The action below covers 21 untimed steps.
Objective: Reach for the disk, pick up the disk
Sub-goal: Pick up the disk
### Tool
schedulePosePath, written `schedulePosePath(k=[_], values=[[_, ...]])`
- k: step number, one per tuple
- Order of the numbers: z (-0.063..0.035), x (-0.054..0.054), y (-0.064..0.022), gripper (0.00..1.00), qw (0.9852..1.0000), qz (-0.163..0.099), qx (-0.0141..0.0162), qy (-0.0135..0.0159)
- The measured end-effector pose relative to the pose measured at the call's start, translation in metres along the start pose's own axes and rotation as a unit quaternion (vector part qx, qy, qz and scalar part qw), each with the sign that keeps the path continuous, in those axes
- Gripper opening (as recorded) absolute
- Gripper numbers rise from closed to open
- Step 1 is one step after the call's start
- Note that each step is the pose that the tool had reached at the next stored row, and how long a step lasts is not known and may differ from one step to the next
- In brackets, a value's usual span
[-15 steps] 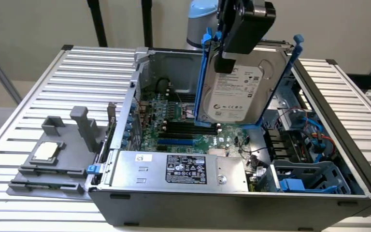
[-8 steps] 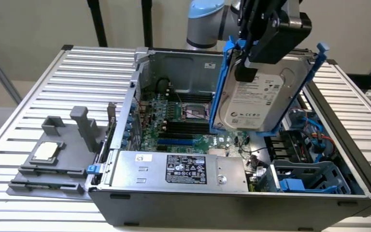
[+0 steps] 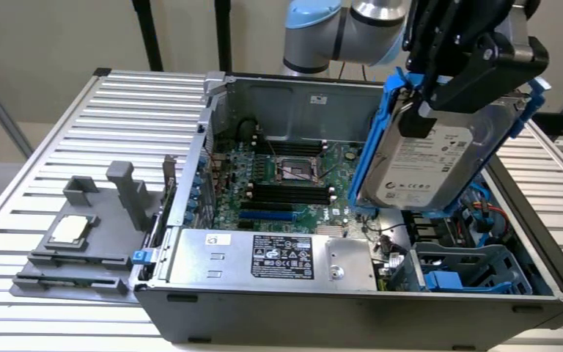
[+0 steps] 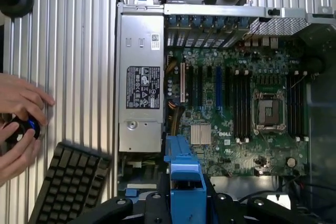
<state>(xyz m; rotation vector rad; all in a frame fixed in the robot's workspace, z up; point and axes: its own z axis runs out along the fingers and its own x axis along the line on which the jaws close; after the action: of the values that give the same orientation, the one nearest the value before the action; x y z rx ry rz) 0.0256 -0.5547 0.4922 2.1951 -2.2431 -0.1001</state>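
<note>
From the exterior view's left: a grey tray (image 3: 76, 249) carrying a small silver chip (image 3: 70, 230) rests on the slatted table (image 3: 56, 147). Next comes the open computer case (image 3: 360, 308), with power supply (image 3: 272, 258) and motherboard (image 3: 286, 176). Above its right side, the gripper (image 3: 436, 95) clamps the disk (image 3: 428, 165), lifted clear and tilted.

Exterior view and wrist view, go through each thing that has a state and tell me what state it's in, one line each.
disk: lifted above the open case, tilted, in its blue carrier.
gripper: shut on the disk.
computer case: side panel off, motherboard exposed.
CPU socket: empty.
power supply: seated in the case.
chip: lying on the grey tray outside the case.
person's hands: holding a small black device beside a keyboard.
</note>
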Motion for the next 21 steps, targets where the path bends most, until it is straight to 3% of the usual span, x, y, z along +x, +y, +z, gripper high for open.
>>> schedulePosePath(k=[12, 18, 21], values=[[-0.0011, 0.017, -0.0542, 0.33, 1.0000, 0.000, -0.0003, 0.0000], [-0.0019, 0.025, -0.0780, 0.33, 1.0000, 0.000, -0.0036, 0.0001], [0.0003, 0.027, -0.0850, 0.33, 1.0000, 0.000, -0.0050, -0.0001]])
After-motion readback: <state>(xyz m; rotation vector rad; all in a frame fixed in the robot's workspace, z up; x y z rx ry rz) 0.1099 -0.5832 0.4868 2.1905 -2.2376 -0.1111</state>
